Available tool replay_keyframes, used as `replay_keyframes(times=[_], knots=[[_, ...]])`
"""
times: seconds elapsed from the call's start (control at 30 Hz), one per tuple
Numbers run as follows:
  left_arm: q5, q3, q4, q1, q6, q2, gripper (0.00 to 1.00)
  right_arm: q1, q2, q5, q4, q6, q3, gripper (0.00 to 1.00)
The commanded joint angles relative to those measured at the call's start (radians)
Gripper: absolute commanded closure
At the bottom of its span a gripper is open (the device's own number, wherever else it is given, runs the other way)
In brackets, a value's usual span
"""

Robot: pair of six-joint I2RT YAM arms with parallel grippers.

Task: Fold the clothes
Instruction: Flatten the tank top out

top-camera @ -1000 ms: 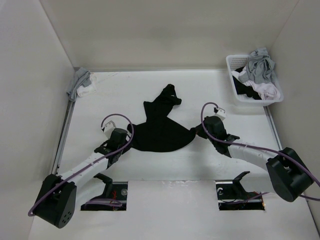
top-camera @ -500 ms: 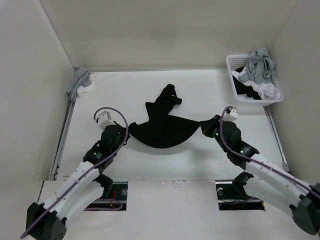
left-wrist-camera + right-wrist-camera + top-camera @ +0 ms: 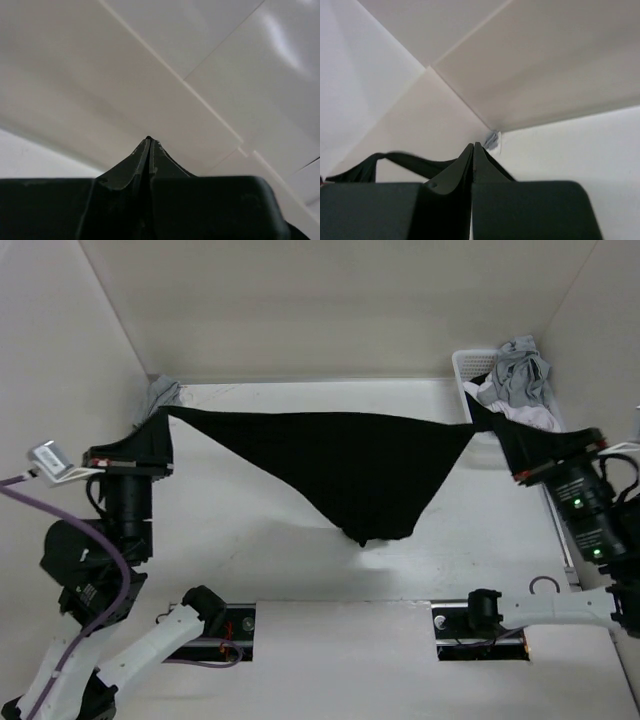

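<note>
Black clothes (image 3: 345,465) aloft, basket (image 3: 460,368) of laundry (image 3: 520,378)

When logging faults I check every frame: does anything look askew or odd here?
The black garment hangs stretched between the left fingers and right fingers, sagging lopsidedly toward the right. A grey cloth lies crumpled in the far-left corner.

Black garment (image 3: 350,465) stretched taut mid-air — middle sagging to point.

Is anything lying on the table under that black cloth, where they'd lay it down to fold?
Nothing visible. The black garment hangs over bare table; the basket and grey cloth sit off at the far corners.
</note>
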Motion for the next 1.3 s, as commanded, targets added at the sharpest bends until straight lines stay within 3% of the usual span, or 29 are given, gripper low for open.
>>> replay_keyframes(times=[0.0,0.13,0.23,0.37,0.53,0.7,0.87,1.03,1.17,1.27], knots=[[-0.035,0.112,0.085,-0.009,0.107,0.052,1.00,0.122,0.092,0.264,0.174,-0.381,0.103,1.00],[-0.043,0.171,0.100,-0.002,0.167,0.126,1.00,0.176,0.198,0.240,0.470,-0.673,0.122,1.00],[-0.052,0.134,0.117,0.010,0.186,0.209,1.00,-0.005,0.270,0.128,0.512,-0.694,0.102,1.00],[-0.023,-0.027,0.274,0.147,0.153,0.356,1.00,-0.262,0.405,-0.108,0.318,-0.446,0.111,1.00],[0.179,0.017,0.231,0.378,-0.057,0.548,1.00,-0.617,0.607,-0.469,0.144,-0.097,0.224,1.00],[0.267,0.262,0.179,0.471,-0.107,0.701,1.00,-0.794,0.819,-0.601,0.058,-0.049,0.523,1.00],[0.304,0.489,0.133,0.496,-0.088,0.770,1.00,-0.840,0.965,-0.649,-0.080,-0.064,0.917,1.00],[0.319,0.520,0.116,0.518,-0.080,0.729,1.00,-0.835,1.043,-0.653,-0.207,-0.106,1.183,1.00],[0.311,0.447,0.127,0.502,-0.078,0.674,1.00,-0.835,0.964,-0.641,-0.203,-0.111,1.038,1.00],[0.293,0.331,0.140,0.466,-0.086,0.607,1.00,-0.831,0.817,-0.610,-0.096,-0.097,0.733,1.00]])
